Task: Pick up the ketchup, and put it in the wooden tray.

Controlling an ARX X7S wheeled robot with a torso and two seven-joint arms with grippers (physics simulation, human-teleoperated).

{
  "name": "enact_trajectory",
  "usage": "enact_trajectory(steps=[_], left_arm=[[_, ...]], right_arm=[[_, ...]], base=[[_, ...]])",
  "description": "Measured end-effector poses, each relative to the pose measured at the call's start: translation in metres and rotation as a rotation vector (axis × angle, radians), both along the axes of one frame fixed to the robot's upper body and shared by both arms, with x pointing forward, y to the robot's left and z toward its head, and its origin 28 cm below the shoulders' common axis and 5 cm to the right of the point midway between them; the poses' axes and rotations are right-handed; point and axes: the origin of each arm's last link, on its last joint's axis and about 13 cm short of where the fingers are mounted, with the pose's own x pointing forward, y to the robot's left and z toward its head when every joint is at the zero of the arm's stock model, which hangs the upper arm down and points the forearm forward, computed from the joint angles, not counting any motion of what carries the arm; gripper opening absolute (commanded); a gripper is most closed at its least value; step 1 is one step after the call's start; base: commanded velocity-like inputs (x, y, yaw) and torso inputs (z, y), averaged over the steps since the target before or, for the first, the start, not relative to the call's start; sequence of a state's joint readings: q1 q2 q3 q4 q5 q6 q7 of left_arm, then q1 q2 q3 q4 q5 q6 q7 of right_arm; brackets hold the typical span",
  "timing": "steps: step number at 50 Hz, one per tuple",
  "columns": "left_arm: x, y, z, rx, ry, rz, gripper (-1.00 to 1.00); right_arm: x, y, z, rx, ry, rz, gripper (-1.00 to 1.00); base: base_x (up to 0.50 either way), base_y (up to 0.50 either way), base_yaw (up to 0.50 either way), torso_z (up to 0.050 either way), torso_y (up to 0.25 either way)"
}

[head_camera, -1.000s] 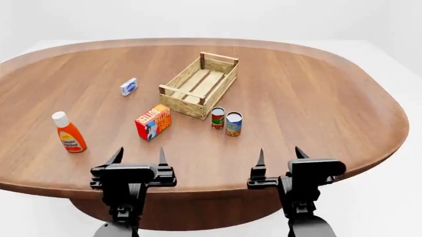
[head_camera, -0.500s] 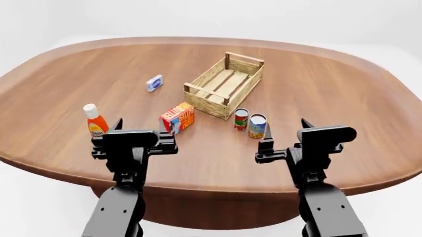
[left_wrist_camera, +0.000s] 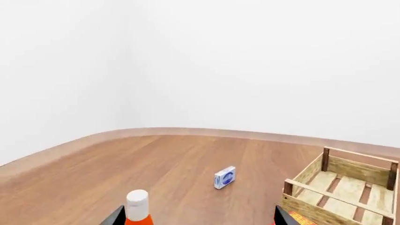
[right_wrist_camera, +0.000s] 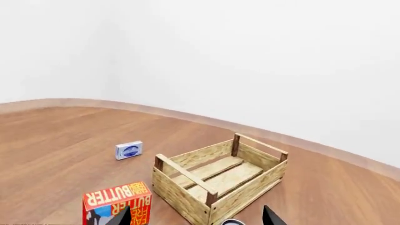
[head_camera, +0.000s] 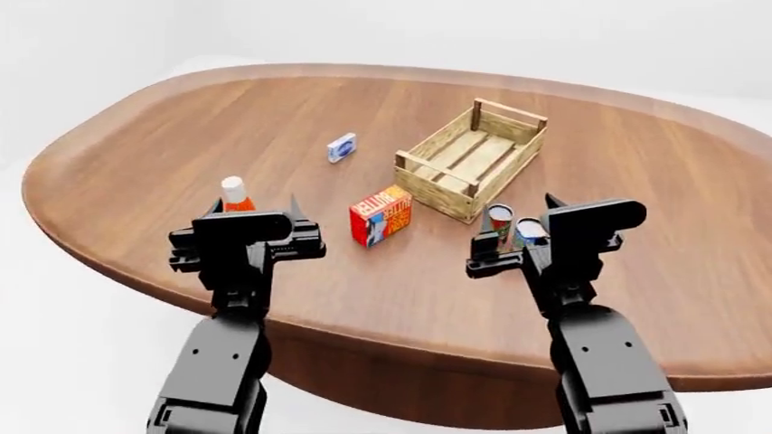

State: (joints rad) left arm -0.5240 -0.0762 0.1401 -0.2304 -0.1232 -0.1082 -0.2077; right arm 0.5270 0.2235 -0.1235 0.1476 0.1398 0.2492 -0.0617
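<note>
While the view swings left and both arms push out over the table (head_camera: 675,262), the left gripper (head_camera: 256,204) closes in on the ketchup (head_camera: 234,194), jaws spread wide and empty. It stands upright just beyond those fingertips, well apart from the tray (head_camera: 473,159); the right gripper (head_camera: 519,217) hangs open too, so the grab looks imminent.

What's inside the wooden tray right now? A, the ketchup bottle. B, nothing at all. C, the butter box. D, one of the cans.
B: the wooden tray shows only its bare slatted base in the right wrist view, while the ketchup stands on the table behind the left end effector, and the butter box and cans sit outside the tray.
</note>
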Motion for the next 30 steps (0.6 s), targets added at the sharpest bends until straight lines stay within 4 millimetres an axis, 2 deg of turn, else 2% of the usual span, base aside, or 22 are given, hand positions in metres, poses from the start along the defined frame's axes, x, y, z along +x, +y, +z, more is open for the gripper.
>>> enact_trajectory(steps=[7, 30], left_arm=[[0.003, 0.000, 0.003, 0.002, 0.000, 0.003, 1.00], [0.015, 0.001, 0.012, 0.011, -0.018, 0.033, 1.00]], right_arm=[[0.002, 0.001, 0.003, -0.010, 0.002, 0.015, 1.00], [0.008, 0.003, 0.011, -0.024, 0.011, 0.032, 1.00]], base=[[0.02, -0.08, 0.00, 0.000, 0.000], [0.11, -0.49, 0.00, 0.000, 0.000]])
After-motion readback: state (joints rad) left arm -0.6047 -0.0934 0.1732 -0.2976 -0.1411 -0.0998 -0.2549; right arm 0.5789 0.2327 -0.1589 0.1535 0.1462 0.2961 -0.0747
